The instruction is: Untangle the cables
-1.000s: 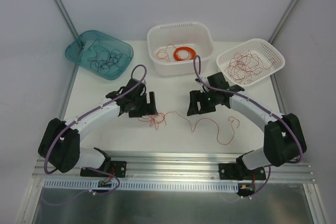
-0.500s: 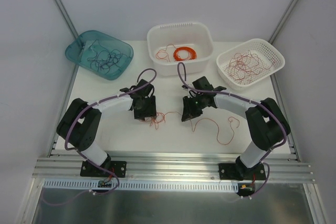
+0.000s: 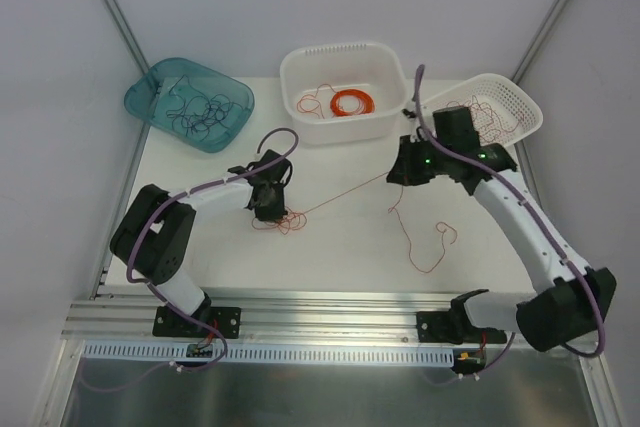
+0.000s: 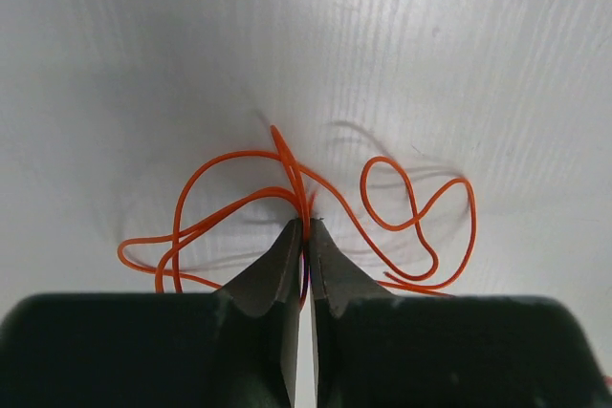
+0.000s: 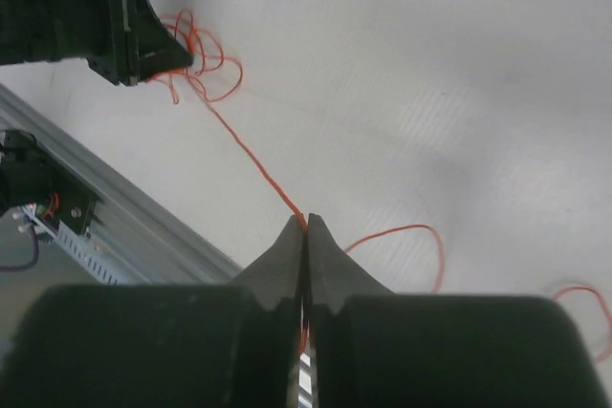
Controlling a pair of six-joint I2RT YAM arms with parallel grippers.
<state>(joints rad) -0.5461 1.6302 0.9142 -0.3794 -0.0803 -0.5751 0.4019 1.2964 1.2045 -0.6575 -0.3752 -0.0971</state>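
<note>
The cables are thin orange-red wires on the white table (image 3: 340, 257). A small tangle (image 3: 289, 220) lies left of centre, and my left gripper (image 3: 270, 211) is shut on its loops (image 4: 229, 161). From there one strand (image 3: 345, 190) runs taut up to my right gripper (image 3: 398, 175), which is shut on it and raised toward the right. In the right wrist view the strand (image 5: 251, 161) stretches from the gripper (image 5: 306, 223) back to the tangle (image 5: 206, 64). A loose tail (image 3: 418, 247) hangs from the right gripper and curls over the table.
A teal bin (image 3: 150, 87) with black wires sits at the back left. A white tub (image 3: 300, 72) in the back middle holds an orange ring coil (image 3: 351, 102). A white basket (image 3: 520, 107) with dark red wires is at the back right. The metal rail (image 3: 330, 312) borders the near edge.
Both grippers came down onto the wires and shut. The right arm then swung up and right, pulling one strand taut out of the tangle; the left gripper stayed on the tangle.
</note>
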